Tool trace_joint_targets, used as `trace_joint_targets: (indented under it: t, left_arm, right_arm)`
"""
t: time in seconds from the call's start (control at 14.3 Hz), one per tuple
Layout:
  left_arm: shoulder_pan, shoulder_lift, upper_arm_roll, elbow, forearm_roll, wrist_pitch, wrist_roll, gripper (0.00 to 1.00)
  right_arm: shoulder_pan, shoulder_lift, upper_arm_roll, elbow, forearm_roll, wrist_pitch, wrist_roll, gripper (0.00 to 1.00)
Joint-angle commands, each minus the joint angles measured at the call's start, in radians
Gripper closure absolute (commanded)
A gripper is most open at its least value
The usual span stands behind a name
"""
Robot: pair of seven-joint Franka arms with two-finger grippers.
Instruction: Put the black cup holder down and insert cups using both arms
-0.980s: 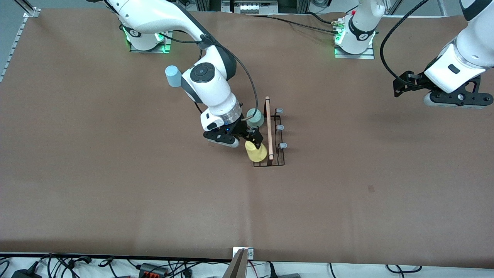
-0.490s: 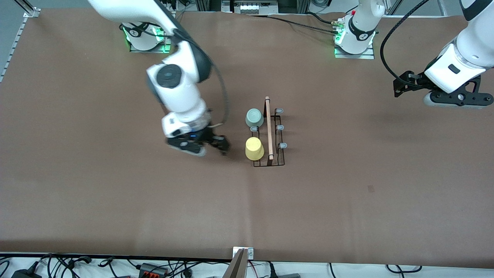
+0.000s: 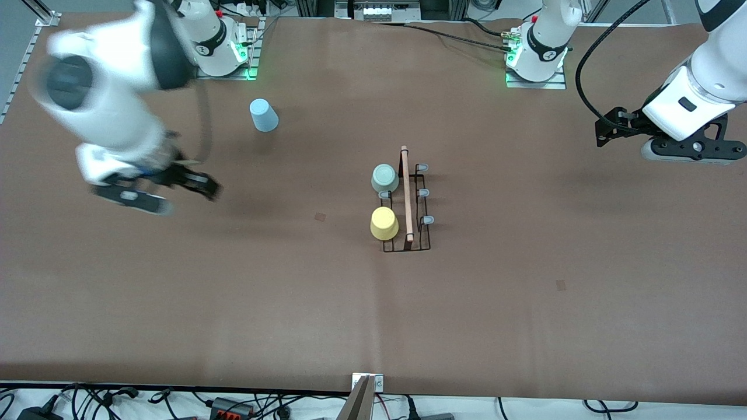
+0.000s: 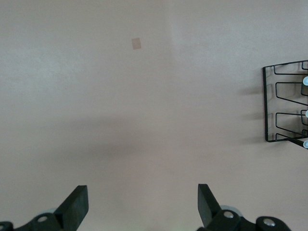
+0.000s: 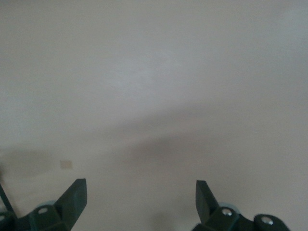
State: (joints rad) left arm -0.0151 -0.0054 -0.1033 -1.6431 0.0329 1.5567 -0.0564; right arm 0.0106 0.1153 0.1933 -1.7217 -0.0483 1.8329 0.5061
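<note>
The black cup holder [image 3: 415, 233] stands mid-table with its wooden rod handle on top. A pale green cup [image 3: 385, 178] and a yellow cup [image 3: 384, 224] sit upturned on its pegs on the side toward the right arm's end. A pale blue cup [image 3: 264, 115] stands upturned on the table, farther from the front camera and nearer the right arm's base. My right gripper [image 3: 205, 186] is open and empty above bare table [image 5: 140, 199]. My left gripper [image 3: 599, 133] waits open and empty at its own end [image 4: 142, 204]; its wrist view shows the holder's wire edge [image 4: 284, 103].
Brown paper covers the table [image 3: 373, 315]. Small tape marks lie beside the holder [image 3: 320, 216] and nearer the front camera [image 3: 561, 284]. Cables and a metal bracket [image 3: 366, 385] run along the front edge.
My right arm has swung away from the holder toward its own end of the table, leaving the yellow cup on its peg. The blue cup is uncovered. The left arm has not moved.
</note>
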Motion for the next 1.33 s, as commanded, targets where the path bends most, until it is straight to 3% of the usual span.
trace_joint_targets:
  t: [0.0, 0.21, 0.35, 0.56, 1.26]
  left_arm:
    - [0.004, -0.008, 0.004, 0.013, -0.019, -0.018, 0.017, 0.0]
    - [0.004, -0.008, 0.004, 0.013, -0.019, -0.018, 0.017, 0.0]
    - [0.004, -0.01, 0.004, 0.013, -0.019, -0.018, 0.015, 0.0]
    - [0.006, -0.008, 0.004, 0.013, -0.019, -0.018, 0.015, 0.0]
    - [0.034, -0.01, 0.002, 0.023, -0.044, -0.007, 0.015, 0.0]
  right_arm:
    - [-0.147, -0.085, -0.015, 0.006, 0.059, -0.088, -0.182, 0.0]
    - [-0.132, -0.082, -0.171, 0.131, 0.048, -0.225, -0.305, 0.0]
    - [-0.104, -0.083, -0.207, 0.189, 0.044, -0.308, -0.327, 0.0]
    - [-0.103, -0.079, -0.2, 0.214, 0.045, -0.365, -0.325, 0.0]
    - [-0.086, -0.062, -0.196, 0.195, 0.025, -0.262, -0.422, 0.0]
